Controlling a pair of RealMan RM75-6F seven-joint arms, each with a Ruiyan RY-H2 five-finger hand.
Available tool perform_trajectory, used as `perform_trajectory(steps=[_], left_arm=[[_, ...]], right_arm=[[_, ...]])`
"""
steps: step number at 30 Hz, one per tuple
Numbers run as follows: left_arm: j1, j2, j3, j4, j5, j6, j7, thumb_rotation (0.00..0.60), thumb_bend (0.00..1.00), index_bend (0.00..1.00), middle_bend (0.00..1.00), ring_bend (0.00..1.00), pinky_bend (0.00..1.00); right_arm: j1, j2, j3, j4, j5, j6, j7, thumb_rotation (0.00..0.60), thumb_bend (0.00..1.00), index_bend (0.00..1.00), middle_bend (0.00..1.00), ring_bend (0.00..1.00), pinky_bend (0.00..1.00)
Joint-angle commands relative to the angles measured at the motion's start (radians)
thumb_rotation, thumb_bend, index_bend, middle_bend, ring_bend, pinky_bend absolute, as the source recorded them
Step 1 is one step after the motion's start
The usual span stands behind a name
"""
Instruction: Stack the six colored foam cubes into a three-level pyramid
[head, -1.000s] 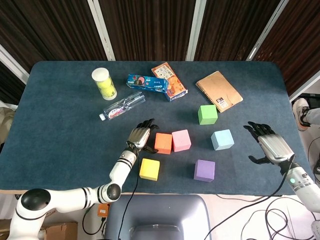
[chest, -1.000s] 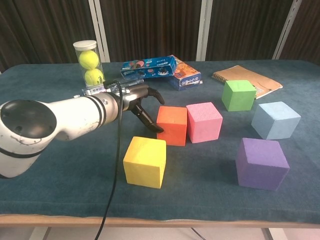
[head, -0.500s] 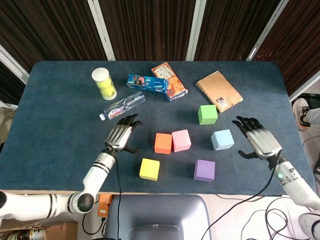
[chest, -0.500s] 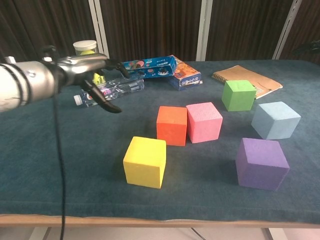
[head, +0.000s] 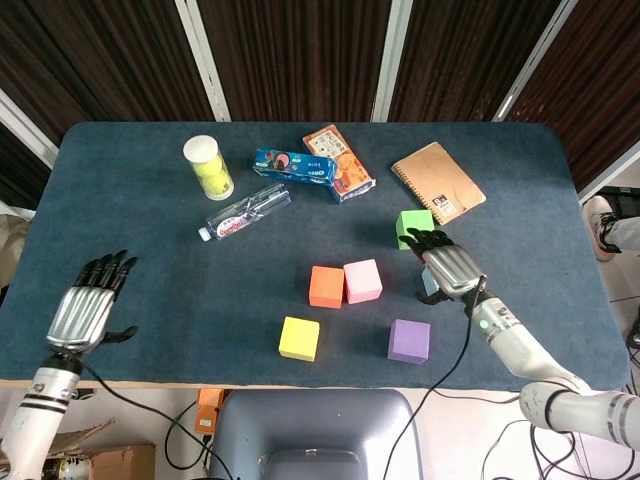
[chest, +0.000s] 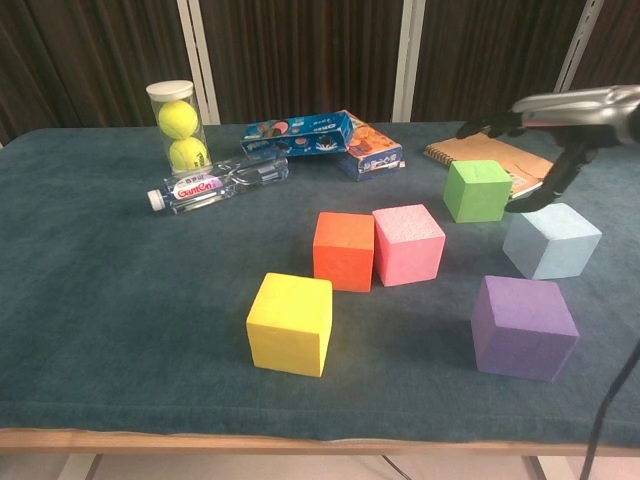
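Six foam cubes sit on the blue table (head: 120, 220), none yet stacked. At centre frame in the head view, the orange cube (head: 326, 286) and pink cube (head: 362, 280) stand side by side, touching, which reads as a start on the pyramid's bottom row. The yellow cube (head: 299, 338) lies below and left of them, the purple cube (head: 409, 341) below and right, and the green cube (head: 413, 226) up and to the right.

The right hand (head: 452, 268), fingers spread and holding nothing, hovers over the light blue cube (chest: 551, 240), hiding most of it from above; the chest view shows a gap between hand and cube. The left hand (head: 88, 310) hangs open, fingers apart, at the lower left edge of the frame, well away from every cube.

By this reckoning a third base cube, the two-cube middle level and the top cube all remain to be placed. A tennis ball tube (head: 208, 167), water bottle (head: 246, 211), snack boxes (head: 315, 167) and notebook (head: 437, 182) line the upper part of the frame.
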Motion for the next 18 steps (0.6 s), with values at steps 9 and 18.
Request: perform_trajectory(steps=[9,18], left_arm=[[0.142,0.035,0.031,0.146,0.083,0.083,-0.168,0.578,0.09,0.08,0.00,0.00,0.11],[0.195,0.039,0.009,0.207,0.115,0.073,-0.238,0.577,0.09,0.08,0.00,0.00,0.11]], right_arm=[[0.228,-0.243,0.013,0.071,0.371,0.055,-0.238,0.600,0.19,0.03,0.00,0.00,0.00],[0.342,-0.319,0.008,0.108,0.605,0.066,-0.314,0.600,0.19,0.04,0.00,0.00,0.00]])
